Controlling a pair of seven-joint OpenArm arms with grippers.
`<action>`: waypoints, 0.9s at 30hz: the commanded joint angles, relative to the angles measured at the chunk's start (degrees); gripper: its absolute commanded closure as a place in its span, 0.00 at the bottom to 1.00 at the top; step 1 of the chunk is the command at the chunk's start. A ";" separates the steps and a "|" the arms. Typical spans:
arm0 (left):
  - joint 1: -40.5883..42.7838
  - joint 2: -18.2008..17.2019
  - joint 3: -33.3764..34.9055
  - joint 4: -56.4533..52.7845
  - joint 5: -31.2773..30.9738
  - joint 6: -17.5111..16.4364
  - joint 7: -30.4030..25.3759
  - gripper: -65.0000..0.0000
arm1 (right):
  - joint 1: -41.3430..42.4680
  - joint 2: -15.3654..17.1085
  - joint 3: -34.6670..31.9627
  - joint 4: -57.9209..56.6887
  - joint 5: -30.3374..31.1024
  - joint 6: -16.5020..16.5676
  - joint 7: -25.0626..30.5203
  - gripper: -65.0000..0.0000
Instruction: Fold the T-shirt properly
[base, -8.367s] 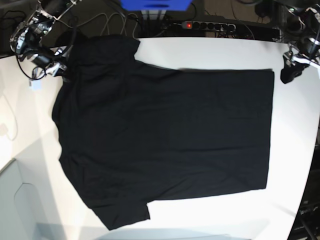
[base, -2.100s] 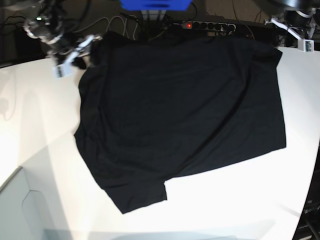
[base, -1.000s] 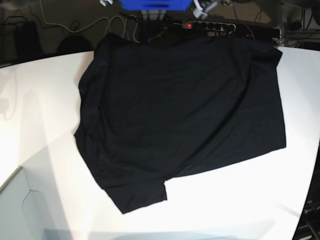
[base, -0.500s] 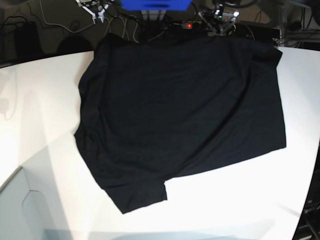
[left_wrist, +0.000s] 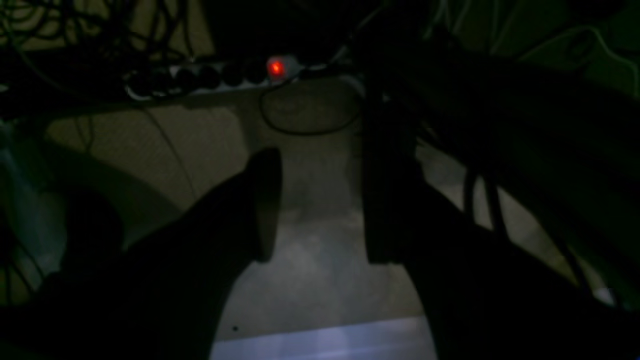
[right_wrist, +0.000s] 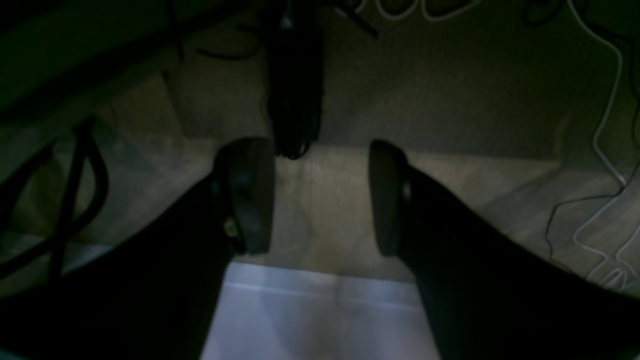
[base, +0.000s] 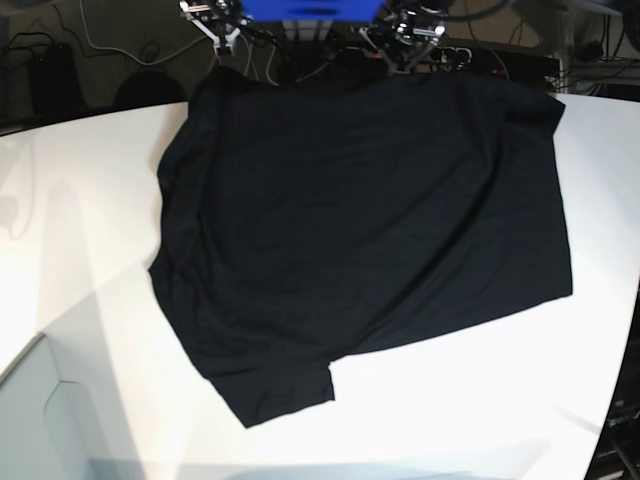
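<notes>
The black T-shirt (base: 360, 220) lies spread on the white table (base: 80, 220). Its far edge reaches the table's back edge and one sleeve (base: 280, 390) points to the front. My right gripper (base: 220, 28) hovers at the shirt's back left corner. My left gripper (base: 402, 45) hovers at the middle of the shirt's back edge. In the right wrist view the right gripper (right_wrist: 320, 195) is open and empty, above the floor, past a strip of white table (right_wrist: 320, 310). In the left wrist view the left gripper (left_wrist: 320, 200) is open and empty too.
A blue box (base: 310, 8) and a power strip with a red light (base: 440, 50) sit behind the table; the strip's light also shows in the left wrist view (left_wrist: 275, 67). Cables (right_wrist: 605, 150) lie on the floor. A grey panel (base: 30, 420) is at the front left.
Both grippers have moved inward along the table's back edge, toward each other, and a little closer to the shirt's far edge. The shirt has not moved.
</notes>
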 joint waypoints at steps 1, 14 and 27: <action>0.79 -0.50 0.02 0.23 0.15 0.36 -0.08 0.60 | -0.83 -0.62 0.03 -0.07 0.45 0.83 0.41 0.53; 1.84 2.05 0.11 0.23 0.15 0.36 -0.25 0.60 | 3.04 -0.53 0.03 -14.13 0.45 0.83 0.41 0.53; 5.27 7.15 22.44 -13.75 17.65 0.53 -0.25 0.60 | 2.77 -4.22 -0.49 -17.12 0.01 0.83 0.41 0.53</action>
